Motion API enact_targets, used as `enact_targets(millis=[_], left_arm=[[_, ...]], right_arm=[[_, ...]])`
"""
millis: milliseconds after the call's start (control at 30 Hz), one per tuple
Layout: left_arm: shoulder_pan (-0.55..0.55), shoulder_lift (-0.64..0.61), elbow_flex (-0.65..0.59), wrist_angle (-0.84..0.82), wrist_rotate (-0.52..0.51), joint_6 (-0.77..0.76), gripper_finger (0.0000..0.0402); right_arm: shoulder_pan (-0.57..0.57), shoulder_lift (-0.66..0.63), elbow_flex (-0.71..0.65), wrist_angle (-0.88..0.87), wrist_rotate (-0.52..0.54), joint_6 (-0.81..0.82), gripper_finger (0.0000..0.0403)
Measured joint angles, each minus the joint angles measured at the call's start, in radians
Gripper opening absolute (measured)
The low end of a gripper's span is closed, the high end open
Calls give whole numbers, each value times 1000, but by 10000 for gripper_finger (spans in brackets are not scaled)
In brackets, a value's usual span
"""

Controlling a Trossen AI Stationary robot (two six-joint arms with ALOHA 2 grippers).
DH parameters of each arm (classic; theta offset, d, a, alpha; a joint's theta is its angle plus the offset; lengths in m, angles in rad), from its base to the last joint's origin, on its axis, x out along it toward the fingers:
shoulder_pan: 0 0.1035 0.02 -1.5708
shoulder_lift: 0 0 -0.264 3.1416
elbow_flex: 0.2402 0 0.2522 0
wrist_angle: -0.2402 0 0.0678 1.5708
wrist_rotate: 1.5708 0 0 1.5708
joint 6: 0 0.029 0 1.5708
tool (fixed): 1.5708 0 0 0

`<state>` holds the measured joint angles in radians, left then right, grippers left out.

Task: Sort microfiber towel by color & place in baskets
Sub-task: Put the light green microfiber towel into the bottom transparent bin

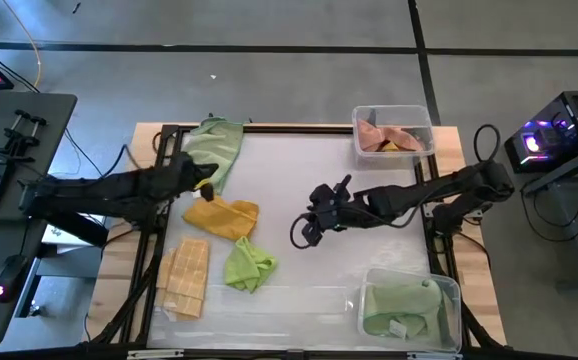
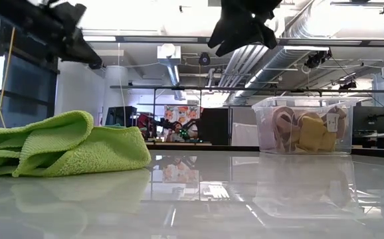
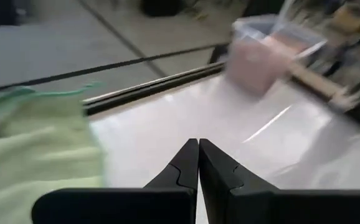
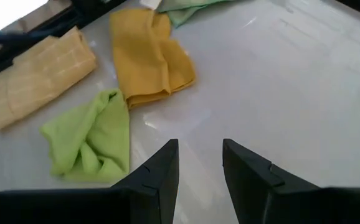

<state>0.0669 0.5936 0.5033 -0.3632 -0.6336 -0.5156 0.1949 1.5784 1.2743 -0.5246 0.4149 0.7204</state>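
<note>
The dark left gripper (image 3: 198,163) hangs jaws pressed together near the desk's left edge (empty); the dark right gripper (image 4: 200,163), jaws parted, hovers mid-desk.

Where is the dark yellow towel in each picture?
High view: the dark yellow towel lies left of centre, beside the left pincer.
Low view: not in it.
Left wrist view: not in it.
Right wrist view: upper middle, beyond the open right pincer.
Shared landmark: the bright green towel lying next to it.

High view straight down; low view table-level; wrist views forward, left perhaps blurred; shared: table (image 1: 299,180).
</note>
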Motion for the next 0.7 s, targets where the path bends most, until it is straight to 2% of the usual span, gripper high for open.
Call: enact_targets(millis=[133, 233, 333, 400, 533, 700], left_arm=[[93, 119, 79, -72, 91, 56, 23], [168, 199, 136, -181, 128, -27, 51], [250, 268, 153, -260, 143, -28, 83], [309, 311, 150, -280, 186, -30, 106], [445, 406, 148, -279, 361, -9, 150], [624, 533, 148, -235, 466, 4, 199]], right_arm=[[-20, 0, 0, 1, 0, 66, 116], [-34, 0, 0, 8, 1, 65, 116], [-57, 0, 0, 8, 5, 29, 116], [-76, 0, 0, 8, 3, 7, 116], [-100, 0, 0, 5, -1, 4, 116], [-104, 0, 0, -32, -7, -46, 116]])
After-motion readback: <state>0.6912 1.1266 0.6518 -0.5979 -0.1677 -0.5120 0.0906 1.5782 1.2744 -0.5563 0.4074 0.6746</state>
